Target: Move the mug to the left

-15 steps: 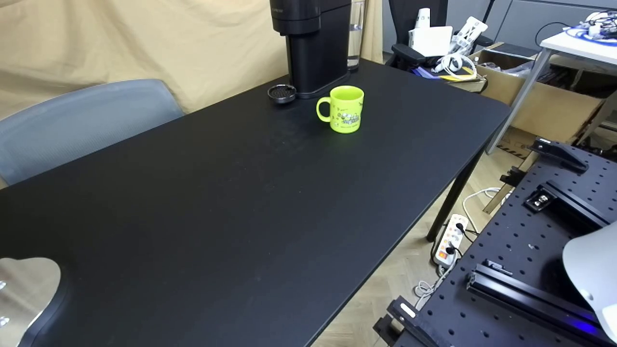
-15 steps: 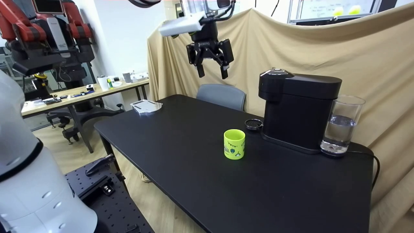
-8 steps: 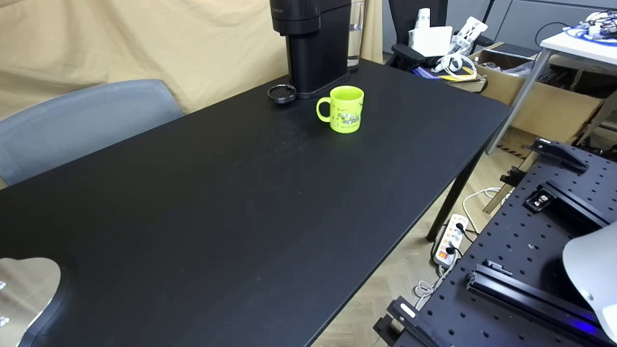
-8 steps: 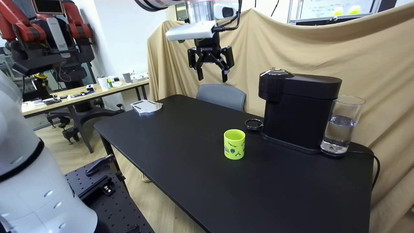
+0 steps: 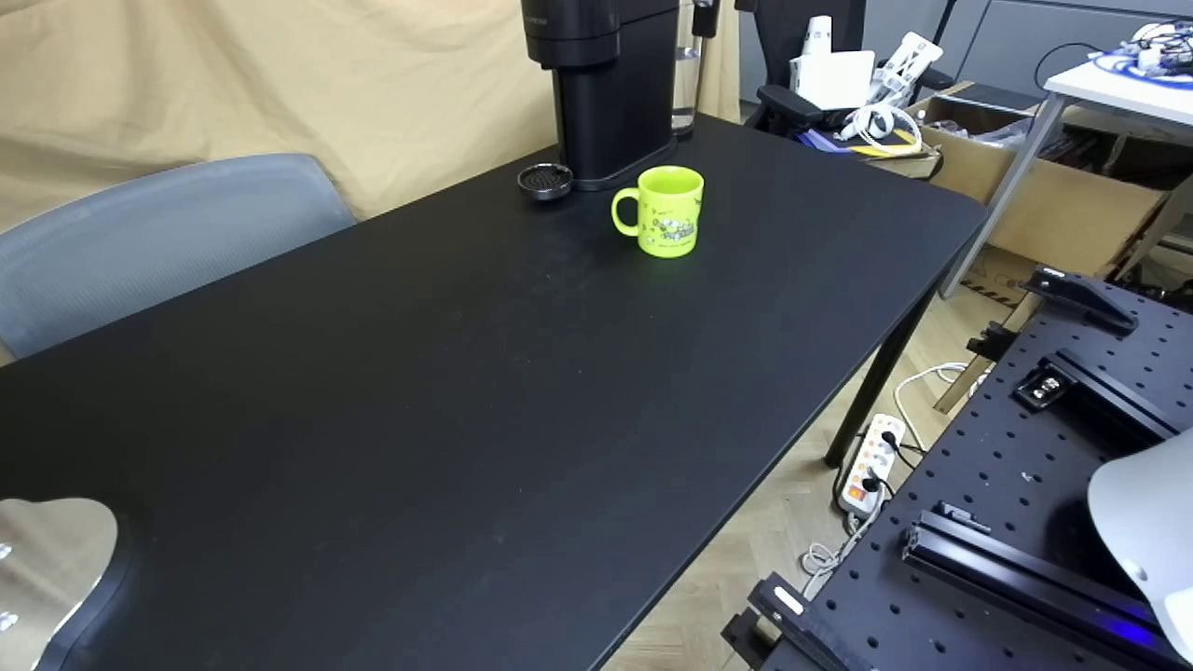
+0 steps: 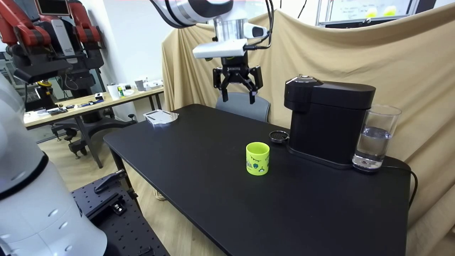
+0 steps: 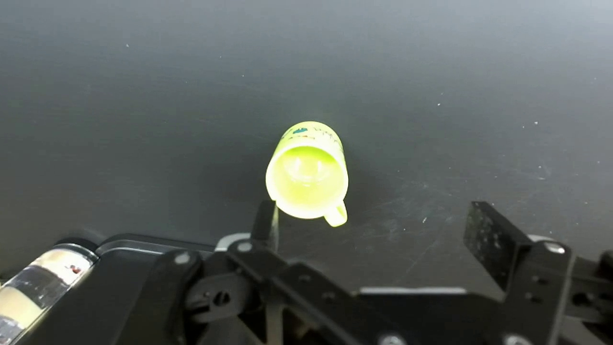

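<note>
Mug (image 6: 257, 160) upright on black table (image 6: 199, 170), lower than gripper (image 6: 238, 96) and well apart in an exterior view. Fingers (image 7: 489, 235) spread wide. Wrist view puts mug off-centre toward one finger; depth there is hard to judge.

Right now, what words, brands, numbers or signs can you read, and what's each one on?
"ROBOTIQ": on the tool.
Faint lettering on the coffee machine: too small to read for certain.
Tiny print on the mug: too small to read.
Writing on the whiteboard: too blurred.
I can read no numbers.
</note>
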Robot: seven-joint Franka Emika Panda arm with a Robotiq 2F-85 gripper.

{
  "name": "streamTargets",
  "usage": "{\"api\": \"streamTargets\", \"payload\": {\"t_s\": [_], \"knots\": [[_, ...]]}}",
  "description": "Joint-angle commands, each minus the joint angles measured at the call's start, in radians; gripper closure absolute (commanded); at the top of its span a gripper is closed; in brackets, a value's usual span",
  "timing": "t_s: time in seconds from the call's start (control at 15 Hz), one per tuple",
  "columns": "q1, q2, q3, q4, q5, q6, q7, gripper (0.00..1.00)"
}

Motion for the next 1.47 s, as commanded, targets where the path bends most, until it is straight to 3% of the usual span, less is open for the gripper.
{"api": "streamTargets", "payload": {"t_s": [0.0, 0.53, 0.73, 1.4], "knots": [[-0.009, 0.160, -0.003, 0.105, 0.001, 0.002, -0.008, 0.00], [-0.019, 0.382, 0.020, 0.211, -0.016, 0.095, 0.015, 0.00], [-0.021, 0.407, 0.042, 0.189, 0.043, 0.176, 0.056, 0.00], [-0.027, 0.466, 0.051, 0.182, 0.027, 0.198, 0.027, 0.00]]}}
